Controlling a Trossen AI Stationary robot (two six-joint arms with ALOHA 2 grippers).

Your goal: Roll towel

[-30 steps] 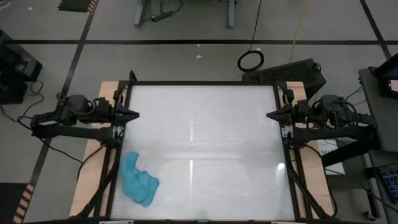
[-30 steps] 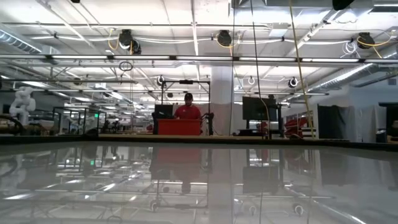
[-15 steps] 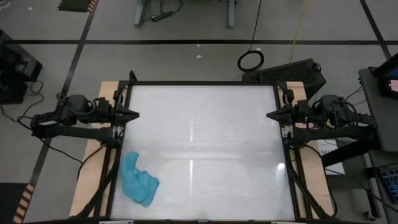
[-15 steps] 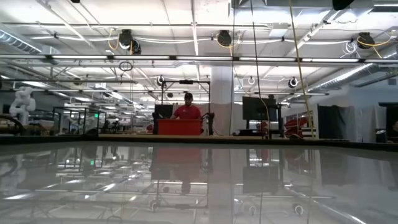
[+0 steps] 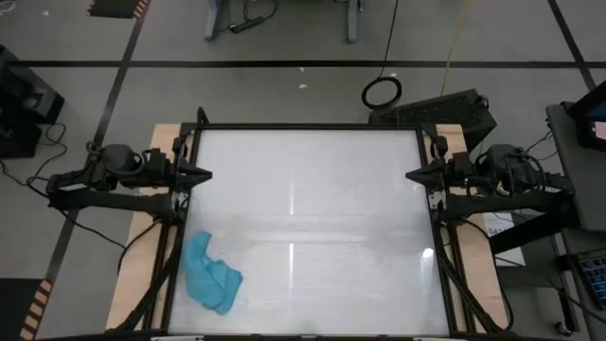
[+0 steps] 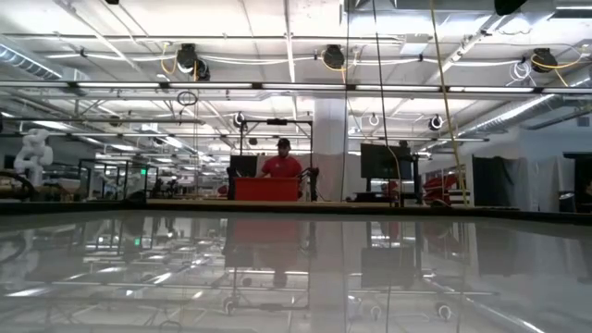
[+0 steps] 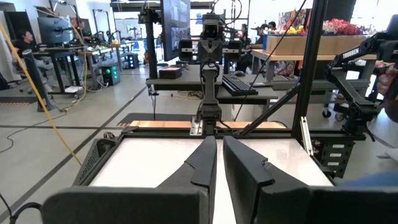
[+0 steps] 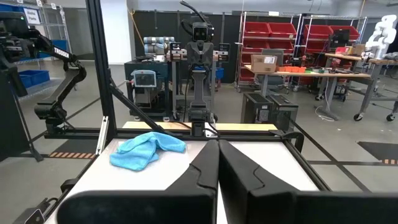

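Nothing on the table has moved since the picture a second ago: both arms and the cloth sit just where they were, and only the person far off in the room has shifted a tiny bit. The biggest thing is the white table (image 5: 312,218), and almost all of its top is bare. The left arm is parked at the left edge of the table, and the left gripper (image 5: 203,173) points in toward the middle. Its two fingers (image 7: 205,163) are very close together with a thin gap between them, and they hold nothing. The right arm waits at the right edge, and the right gripper (image 5: 414,175) points back at the other one. Its fingers (image 8: 207,163) are pressed tight together, and they hold nothing too. The smallest thing is the towel (image 5: 209,276). It lies in a loose, crumpled heap near the left front corner of the table, on the left arm's side, well apart from both grippers. It is bunched up, not flat and not rolled. So I think the job has not really begun. An arm has to go over to the towel, the towel most likely has to be spread flat, and then it has to be rolled up.
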